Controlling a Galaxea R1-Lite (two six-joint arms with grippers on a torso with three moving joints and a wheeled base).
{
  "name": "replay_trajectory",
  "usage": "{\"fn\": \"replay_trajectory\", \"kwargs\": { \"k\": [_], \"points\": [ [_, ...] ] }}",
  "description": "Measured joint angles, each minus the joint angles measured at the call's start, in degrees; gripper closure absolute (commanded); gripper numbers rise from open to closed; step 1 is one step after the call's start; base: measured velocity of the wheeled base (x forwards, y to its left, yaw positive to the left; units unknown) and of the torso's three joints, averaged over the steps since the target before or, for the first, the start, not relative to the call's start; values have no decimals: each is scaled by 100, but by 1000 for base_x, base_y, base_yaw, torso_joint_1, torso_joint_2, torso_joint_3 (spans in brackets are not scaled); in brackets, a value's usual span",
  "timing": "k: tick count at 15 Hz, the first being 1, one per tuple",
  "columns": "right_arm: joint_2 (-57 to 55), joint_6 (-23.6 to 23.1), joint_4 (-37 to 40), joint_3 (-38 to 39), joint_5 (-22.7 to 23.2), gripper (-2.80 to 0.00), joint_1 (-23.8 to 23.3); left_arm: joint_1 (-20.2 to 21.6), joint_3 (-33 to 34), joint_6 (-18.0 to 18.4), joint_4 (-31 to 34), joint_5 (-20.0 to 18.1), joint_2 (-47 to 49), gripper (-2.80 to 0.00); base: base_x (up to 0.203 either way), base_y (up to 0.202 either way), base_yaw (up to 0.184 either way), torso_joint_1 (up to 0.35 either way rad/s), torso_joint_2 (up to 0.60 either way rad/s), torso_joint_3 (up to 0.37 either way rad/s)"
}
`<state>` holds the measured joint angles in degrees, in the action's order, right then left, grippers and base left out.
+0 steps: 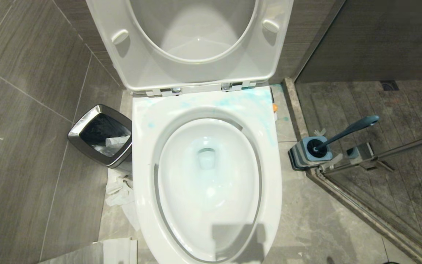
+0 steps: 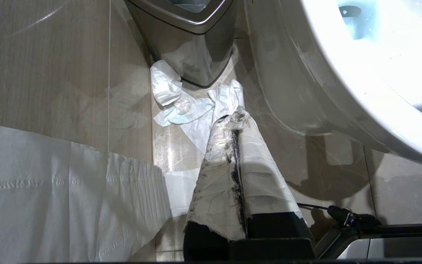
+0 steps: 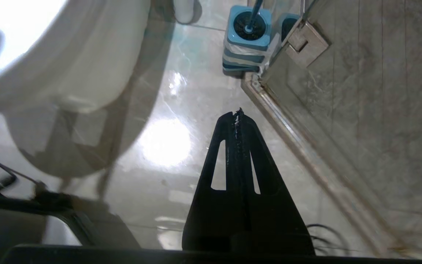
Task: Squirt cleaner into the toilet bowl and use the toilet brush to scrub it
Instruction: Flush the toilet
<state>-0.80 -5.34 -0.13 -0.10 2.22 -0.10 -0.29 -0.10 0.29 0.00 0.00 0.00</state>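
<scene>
My left hand [image 2: 237, 116] is closed, with nothing in it. Its two fingers are wrapped in dirty white paper and pressed flat together. It hangs low over the floor [image 2: 130, 91], pointing at crumpled tissue [image 2: 192, 106] that lies at the foot of the bin [image 2: 192, 44]. The outside wall of the toilet [image 2: 306, 84] curves past at its 2 o'clock. A big white sheet [image 2: 64, 190] lies at its 8 o'clock.

My right hand [image 3: 237, 112] is closed too and holds nothing. It hangs over the shiny floor, pointing at the holder [image 3: 247, 40] at 12 o'clock, well apart from it. A glass door hinge [image 3: 304, 42] sits just beside the holder.

From my head camera I see no arm. The toilet [image 1: 269, 176] fills the middle, lid up, with blue smears on its back rim. The brush [image 1: 346, 132] stands in its holder at 3 o'clock from the bowl, handle leaning right. The bin sits at 9 o'clock. I can partly see what is likely the cleaner, right of the toilet's back.
</scene>
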Motion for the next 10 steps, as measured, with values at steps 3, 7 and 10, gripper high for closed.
{"fn": "replay_trajectory", "kwargs": {
  "k": [3,7,10],
  "points": [
    [82,184,-27,-5,-27,0,0,7,0,-4,0,0,0,0,0,0,0,0,0,0],
    [102,237,-29,0,-36,0,0,0,0,-4,0,0,0,0,0,0,0,0,0,0],
    [105,239,-27,2,-33,0,0,2,0,0,0,0,0,0,0,0,0,0,0,0]
  ]
}}
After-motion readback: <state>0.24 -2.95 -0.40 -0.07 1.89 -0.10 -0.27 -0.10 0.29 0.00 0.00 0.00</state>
